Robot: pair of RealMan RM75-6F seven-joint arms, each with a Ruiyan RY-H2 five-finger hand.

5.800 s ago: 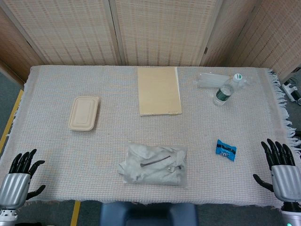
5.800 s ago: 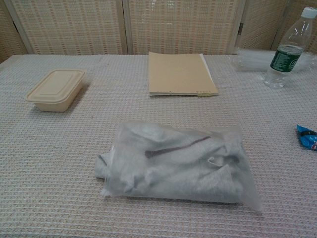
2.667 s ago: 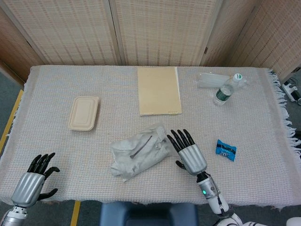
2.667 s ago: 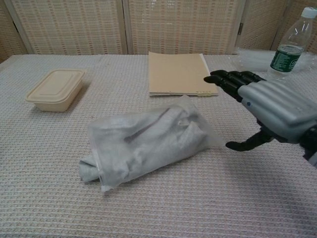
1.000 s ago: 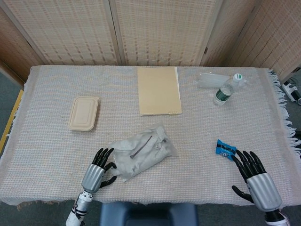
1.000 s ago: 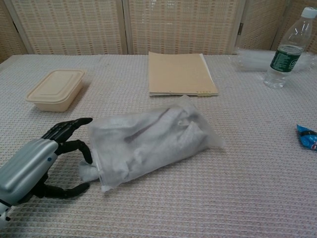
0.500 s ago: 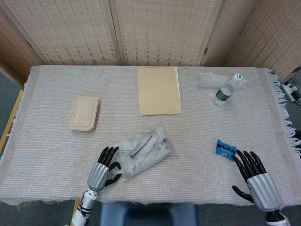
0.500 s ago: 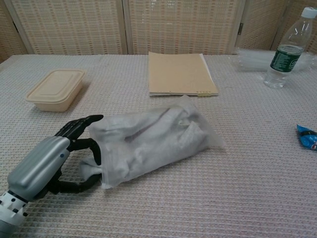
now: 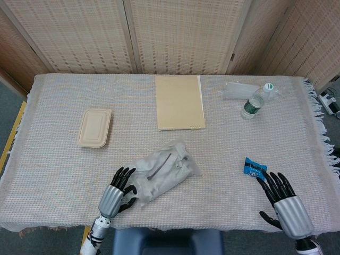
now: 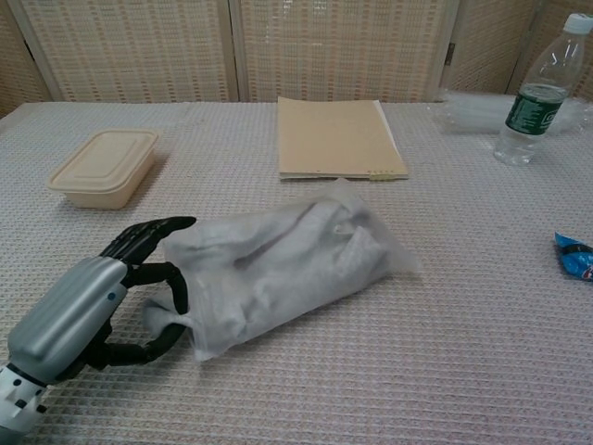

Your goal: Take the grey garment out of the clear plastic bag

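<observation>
- Grey garment (image 10: pixel 278 264) lay bundled inside the clear plastic bag (image 9: pixel 183 164), on the woven tablecloth (image 9: pixel 58 154), just right of the left hand (image 10: pixel 79 311).
- Left hand, chest view: dark fingers (image 10: pixel 148 236) reached along the bag's near-left end, thumb curled under a bit of grey fabric showing at the bag's mouth. Contact with the bag was plain; whether it truly gripped bag or fabric could not be told.
- Head view showed the same left hand (image 9: pixel 118 192) from above, fingertips at the bag's left corner; the thumb's position was not readable there.
- Right hand (image 9: pixel 284 204) appeared in the head view only, fingers spread, holding nothing, well to the right of the bag.
- Blue snack packet (image 9: pixel 254 169) lay just ahead of the right hand's fingertips; the chest view caught only its edge (image 10: pixel 576 256).
- Beyond the left hand: beige lidded container (image 9: pixel 95 127). Beyond the bag: tan notebook (image 9: pixel 179 102).
- Far beyond the right hand: water bottle (image 10: pixel 537 93), upright in the chest view, with a clear wrapper (image 9: pixel 239 91) beside it.
</observation>
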